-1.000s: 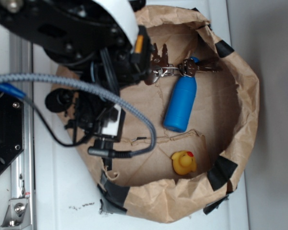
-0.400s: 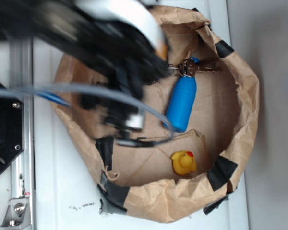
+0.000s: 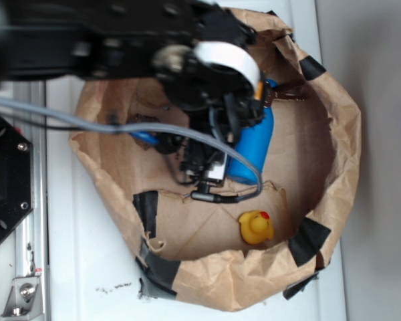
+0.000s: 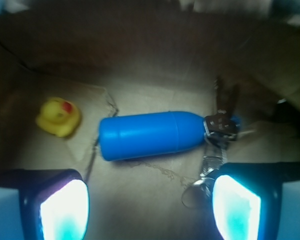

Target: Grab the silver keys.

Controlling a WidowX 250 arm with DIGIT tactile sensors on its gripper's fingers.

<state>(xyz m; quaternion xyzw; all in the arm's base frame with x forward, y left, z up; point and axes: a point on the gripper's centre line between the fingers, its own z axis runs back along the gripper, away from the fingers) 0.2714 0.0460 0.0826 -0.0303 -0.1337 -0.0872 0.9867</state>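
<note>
Silver keys (image 4: pixel 221 125) lie on the brown paper floor of the paper bag (image 3: pixel 334 174), bunched against the cap end of the blue bottle (image 4: pixel 150 135), which lies on its side. One gripper (image 4: pixel 150 205) finger (image 4: pixel 237 205) sits right by the key ring; the fingers stand wide apart, holding nothing. A yellow rubber duck (image 4: pixel 58 116) rests beyond the bottle's other end.

The silver keys (image 4: pixel 221 131), a grey metal bunch on linked rings, lie flat on brown paper, blades fanning toward 12 o'clock, rings trailing toward 6 o'clock in the wrist view
</note>
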